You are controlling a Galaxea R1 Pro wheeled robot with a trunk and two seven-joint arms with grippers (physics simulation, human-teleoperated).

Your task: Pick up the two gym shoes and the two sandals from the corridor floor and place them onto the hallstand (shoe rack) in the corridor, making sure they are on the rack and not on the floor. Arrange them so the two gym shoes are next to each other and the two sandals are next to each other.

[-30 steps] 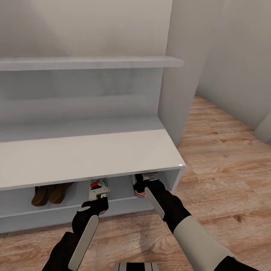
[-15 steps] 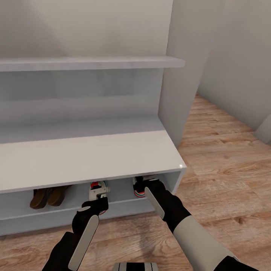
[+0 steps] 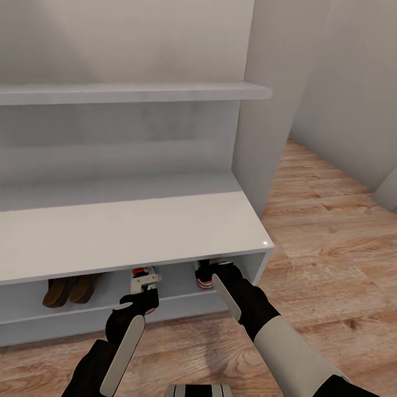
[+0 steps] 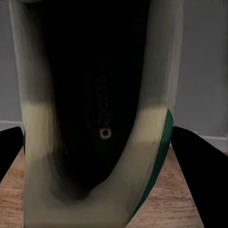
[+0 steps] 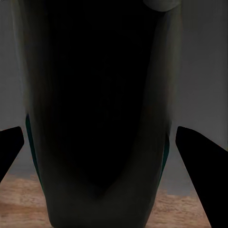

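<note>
The white hallstand (image 3: pixel 138 234) stands in front of me, its low shelf open below the flat top. Two brown sandals (image 3: pixel 69 289) lie side by side at the left of that shelf. My left gripper (image 3: pixel 145 293) is shut on the heel of one gym shoe (image 3: pixel 143 274), which points into the shelf opening. My right gripper (image 3: pixel 213 271) is shut on the other gym shoe (image 3: pixel 205 275), further right in the same opening. In each wrist view a shoe (image 4: pixel 95 118) (image 5: pixel 95 118) shows its dark inside, with black fingertips (image 4: pixel 199 166) (image 5: pixel 202 161) at its sides.
A white floating shelf (image 3: pixel 132 92) hangs above the hallstand. A white wall panel (image 3: pixel 264 110) closes the unit's right end. The wood-plank corridor floor (image 3: pixel 331 242) runs to the right and along the rack's foot. Part of my base (image 3: pixel 198 390) shows at the bottom edge.
The whole picture has shifted slightly, so the camera moved. Both gym shoes now sit a little deeper under the hallstand's top; the arms keep their pose.
</note>
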